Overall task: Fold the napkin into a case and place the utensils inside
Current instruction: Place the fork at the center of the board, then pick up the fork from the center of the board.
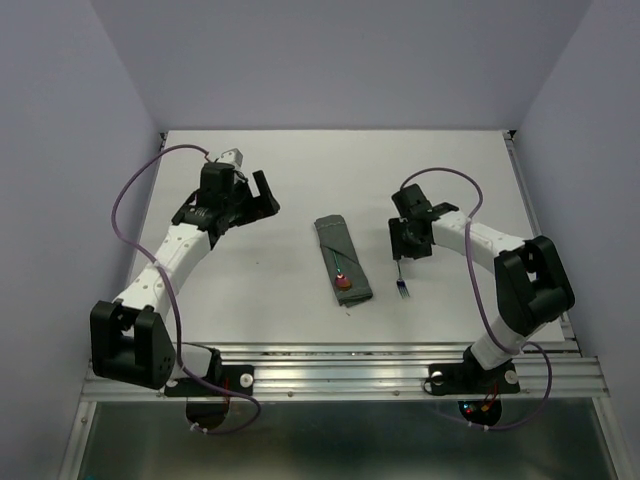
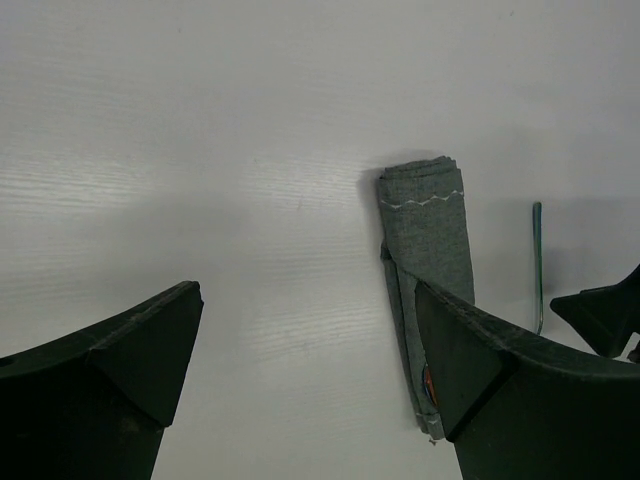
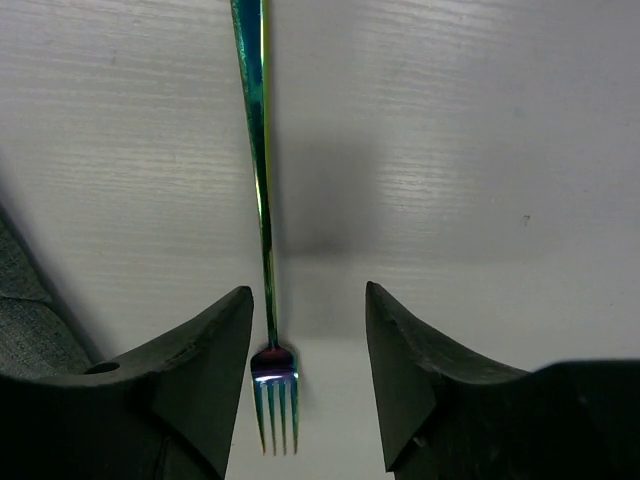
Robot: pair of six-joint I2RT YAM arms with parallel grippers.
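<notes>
The napkin is folded into a narrow dark grey case (image 1: 343, 262) (image 2: 428, 225) in the middle of the table. A spoon's red bowl (image 1: 343, 282) (image 2: 428, 383) shows at its near end. A slim fork (image 1: 402, 282) (image 3: 265, 200) with a teal handle lies flat on the table to the right of the case. My right gripper (image 1: 408, 245) (image 3: 308, 300) hovers over the fork, open, with the fork close to its left finger and gripped by neither. My left gripper (image 1: 258, 195) (image 2: 305, 300) is wide open over bare table to the left of the case.
The white table (image 1: 280, 290) is bounded by lavender walls at the back and sides and by a metal rail (image 1: 340, 375) at the near edge. An edge of the case (image 3: 25, 300) lies just left of the right gripper.
</notes>
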